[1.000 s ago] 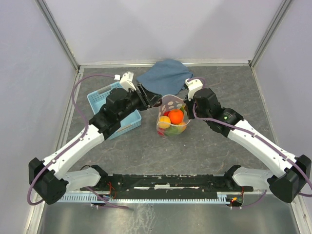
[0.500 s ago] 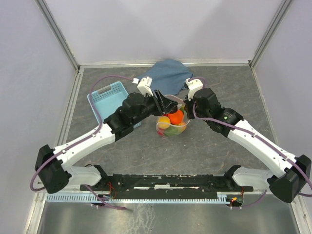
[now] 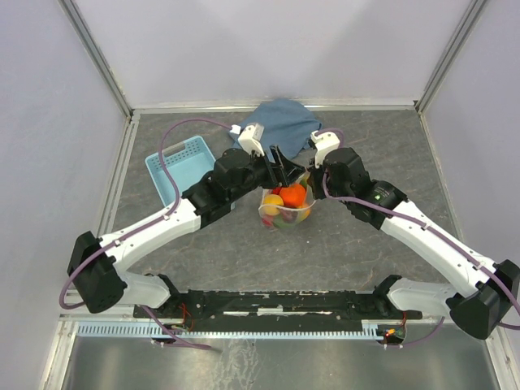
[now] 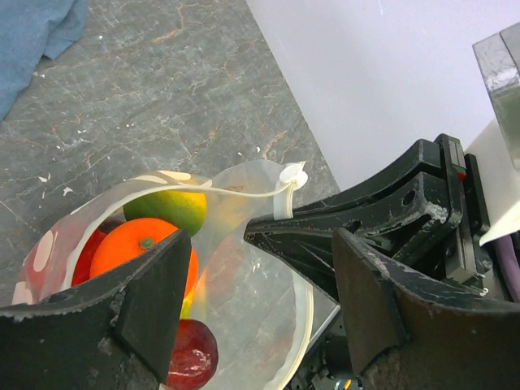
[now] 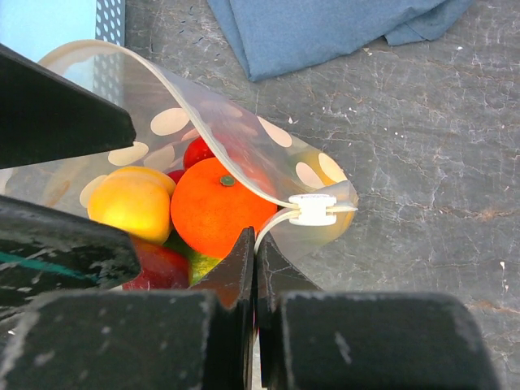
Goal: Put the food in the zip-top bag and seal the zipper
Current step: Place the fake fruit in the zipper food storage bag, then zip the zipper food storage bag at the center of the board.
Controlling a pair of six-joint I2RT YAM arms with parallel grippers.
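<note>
The dotted bag (image 3: 286, 213) is held upright at centre frame in the top view, packed with fruit (image 5: 213, 207). The left gripper (image 4: 258, 252) is spread wide over its open mouth, empty, while the zipper (image 5: 276, 218) edge is pinched by the fully closed right gripper (image 5: 254, 244).

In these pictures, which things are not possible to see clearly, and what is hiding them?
1. Number of fruits: in all views the orange fruit and the yellow fruit cover those lower in the zip-top bag.
2. Bag mouth, top view: the left gripper and right gripper cover it.
3. Basket, top view: the left arm hides the corner nearest the bag.
4. Left wrist view: contact between the open jaws and the bag cannot be told.
</note>
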